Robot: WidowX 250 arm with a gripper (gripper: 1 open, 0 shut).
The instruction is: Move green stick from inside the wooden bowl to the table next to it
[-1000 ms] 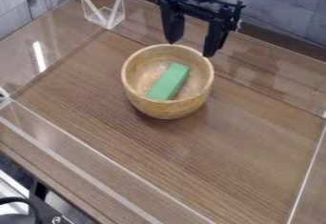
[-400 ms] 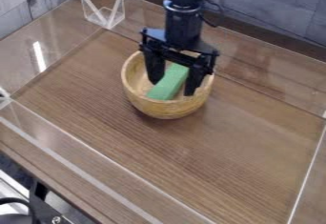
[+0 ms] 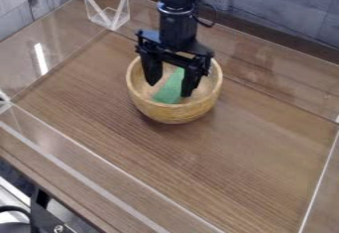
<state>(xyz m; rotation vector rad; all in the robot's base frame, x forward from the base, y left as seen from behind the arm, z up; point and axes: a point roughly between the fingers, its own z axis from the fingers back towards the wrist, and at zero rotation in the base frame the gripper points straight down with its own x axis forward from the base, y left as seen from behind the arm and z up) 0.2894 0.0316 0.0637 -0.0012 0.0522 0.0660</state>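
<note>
The green stick (image 3: 172,86) lies inside the wooden bowl (image 3: 173,108), which stands on the dark brown table (image 3: 199,168) a little behind its middle. My gripper (image 3: 173,85) points straight down into the bowl, open. Its two black fingers straddle the green stick, one at each long side, with gaps still showing. The fingers and the wrist hide part of the stick and the bowl's far rim.
Clear acrylic walls (image 3: 79,192) run around the table's edges. A small clear bracket (image 3: 106,12) stands at the back left corner. Bare wood lies left, right and in front of the bowl.
My gripper has come down and to the left, from above the bowl's far right rim into the bowl, and now stands over the green stick. It stayed open.
</note>
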